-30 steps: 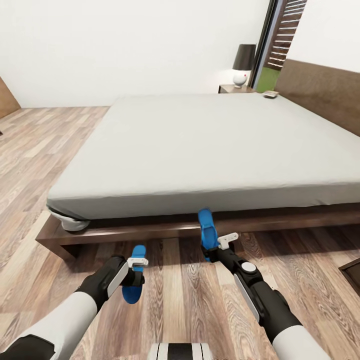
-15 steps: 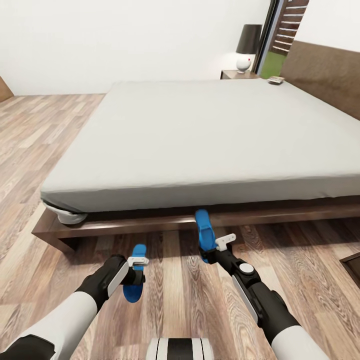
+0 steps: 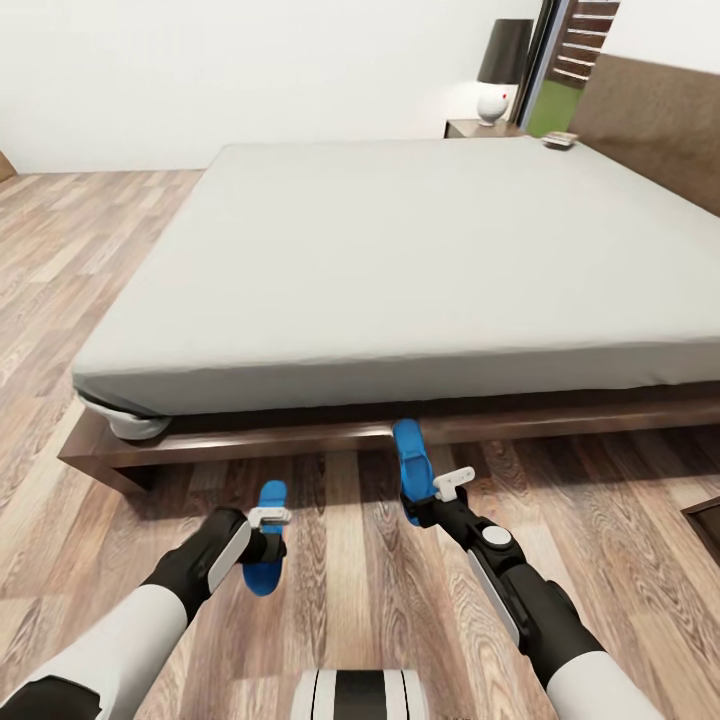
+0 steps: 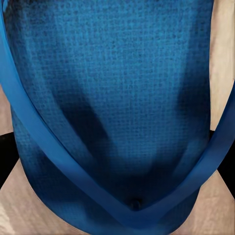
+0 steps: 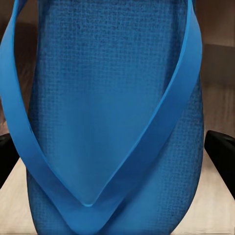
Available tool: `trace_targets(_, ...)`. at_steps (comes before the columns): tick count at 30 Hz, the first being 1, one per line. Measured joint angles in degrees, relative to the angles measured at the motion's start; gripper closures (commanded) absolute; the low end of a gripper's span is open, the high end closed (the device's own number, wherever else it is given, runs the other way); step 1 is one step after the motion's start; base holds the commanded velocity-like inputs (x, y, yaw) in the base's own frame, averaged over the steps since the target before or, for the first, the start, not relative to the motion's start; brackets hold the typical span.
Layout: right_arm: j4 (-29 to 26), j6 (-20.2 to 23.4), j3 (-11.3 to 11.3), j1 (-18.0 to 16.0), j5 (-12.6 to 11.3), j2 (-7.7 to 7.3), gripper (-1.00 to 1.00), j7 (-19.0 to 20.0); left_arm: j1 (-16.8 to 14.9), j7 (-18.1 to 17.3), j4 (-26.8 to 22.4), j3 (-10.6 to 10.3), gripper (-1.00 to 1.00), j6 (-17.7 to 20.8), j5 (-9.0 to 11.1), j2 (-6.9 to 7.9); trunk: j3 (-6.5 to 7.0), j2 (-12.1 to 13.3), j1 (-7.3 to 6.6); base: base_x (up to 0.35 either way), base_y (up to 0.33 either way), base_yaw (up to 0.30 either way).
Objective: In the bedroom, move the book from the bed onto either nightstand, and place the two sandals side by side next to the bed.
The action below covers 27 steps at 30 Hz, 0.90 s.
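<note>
My left gripper (image 3: pixel 268 532) is shut on a bright blue sandal (image 3: pixel 262 578), held just above the wood floor in front of the bed (image 3: pixel 400 260). The left wrist view has its sole and straps (image 4: pixel 117 98) close up. My right gripper (image 3: pixel 432 498) is shut on the other sandal (image 3: pixel 408 452), which points up toward the bed's dark frame. That sandal (image 5: pixel 117 98) shows close up in the right wrist view. The book (image 3: pixel 561 140) lies on the mattress at its far right corner. A nightstand (image 3: pixel 478 128) stands beyond that corner.
A black-shaded lamp (image 3: pixel 502 68) with a white base stands on the nightstand, beside the window (image 3: pixel 572 70). The dark headboard (image 3: pixel 655 120) runs along the right. A dark furniture corner (image 3: pixel 705 525) juts in at the right edge. Wood floor stretches to the left of the bed.
The head view has shifted, so the bed sits higher and nearer in the picture. Both grippers have kept hold of their sandals at about the same spots relative to the robot.
</note>
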Motion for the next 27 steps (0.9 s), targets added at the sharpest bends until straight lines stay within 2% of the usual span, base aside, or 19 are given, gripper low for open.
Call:
trace_targets(2, 0.0, 0.0, 0.0, 0.0, 0.0, 0.00, 1.00, 0.0, 0.0, 0.0, -0.1, 0.0, 1.00, -0.6, 0.0, -0.01, -0.44, 0.0, 0.05, 0.000, 0.000, 0.000)
trace_targets(17, -0.1, 0.1, -0.1, 0.2, -0.1, -0.12, 1.00, 0.1, 0.0, 0.1, -0.5, 0.1, 1.00, -1.8, -0.1, 0.04, -0.45, 0.0, 0.05, 0.000, 0.000, 0.000)
trace_targets(20, 0.2, 0.1, -0.1, 1.0, -0.1, -0.74, 1.00, 0.1, 0.0, 0.1, -0.5, 0.1, 1.00, -1.9, -0.1, 0.13, -0.45, 0.0, 0.05, 0.000, 0.000, 0.000)
trace_targets(24, 0.1, 0.3, -0.1, 1.9, -0.1, -3.02, 1.00, 0.7, 0.0, 0.1, -0.5, 0.1, 1.00, -2.0, -0.1, 0.00, -0.45, 0.0, 0.05, 0.000, 0.000, 0.000)
trace_targets(27, 0.2, 0.1, -0.1, 2.3, -0.2, -3.58, 1.00, 1.3, 0.0, 0.1, -0.5, 0.1, 1.00, -2.0, -0.1, 0.00, -0.45, 0.0, 0.05, 0.000, 0.000, 0.000)
